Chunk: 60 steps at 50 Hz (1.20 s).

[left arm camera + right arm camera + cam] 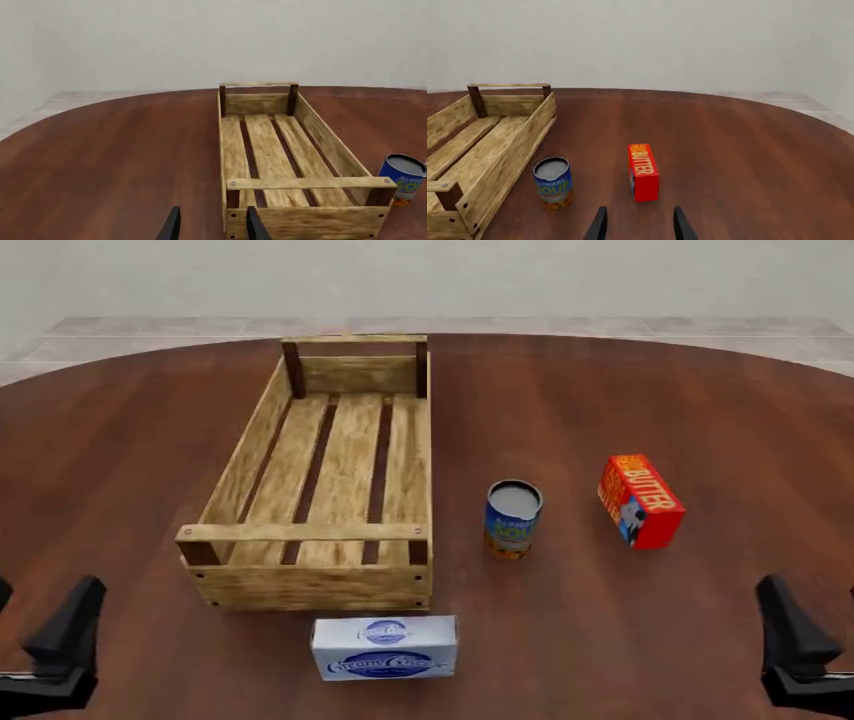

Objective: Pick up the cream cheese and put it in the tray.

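Both grippers are matte black. The left gripper (54, 640) and right gripper (797, 645) show angular, wedge-shaped bodies; the fingers (173, 226) are thin, flat, tapered blades without markings.

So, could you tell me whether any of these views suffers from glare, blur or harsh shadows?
Front view: evenly lit and sharp; the cream cheese logo reads clearly, with only faint shadows by the tray. Left wrist view: sharp, no glare on the table. Right wrist view: equally crisp; the butter box lettering is legible.
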Each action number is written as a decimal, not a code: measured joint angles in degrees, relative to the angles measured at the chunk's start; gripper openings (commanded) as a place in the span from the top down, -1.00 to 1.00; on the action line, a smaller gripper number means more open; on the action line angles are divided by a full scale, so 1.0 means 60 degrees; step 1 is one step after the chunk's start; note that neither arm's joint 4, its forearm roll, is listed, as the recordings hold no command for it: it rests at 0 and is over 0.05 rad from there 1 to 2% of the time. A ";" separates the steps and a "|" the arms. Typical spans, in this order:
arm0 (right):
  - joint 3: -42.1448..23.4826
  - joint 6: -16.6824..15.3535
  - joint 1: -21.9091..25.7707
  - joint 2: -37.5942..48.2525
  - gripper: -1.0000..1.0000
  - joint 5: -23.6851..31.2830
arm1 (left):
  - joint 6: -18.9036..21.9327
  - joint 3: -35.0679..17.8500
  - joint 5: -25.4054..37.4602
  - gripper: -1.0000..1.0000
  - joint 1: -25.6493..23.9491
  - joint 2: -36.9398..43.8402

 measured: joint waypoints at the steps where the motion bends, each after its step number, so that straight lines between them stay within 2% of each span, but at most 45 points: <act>1: 0.0046 0.0023 0.0024 -0.0046 -1.00 -0.0051 | -0.0011 0.0049 -0.0062 -1.00 0.0009 -0.0023; 18: 0.0392 0.0277 0.0264 -0.0306 -1.00 -0.0486 | -0.0214 0.0431 -0.0786 -1.00 0.0024 0.0204; 30: -0.0124 0.0440 0.0191 -0.0390 -1.00 -0.0061 | -0.0356 0.0489 -0.0985 -1.00 -0.0091 0.0426; 48: -0.2022 -0.0196 0.0536 0.0844 -1.00 0.0753 | -0.0492 0.0506 -0.0838 -1.00 -0.0326 0.0454; 60: -0.3233 -0.0748 0.1518 0.2069 -1.00 0.1217 | -0.0668 0.0509 -0.0906 -1.00 -0.0493 0.0682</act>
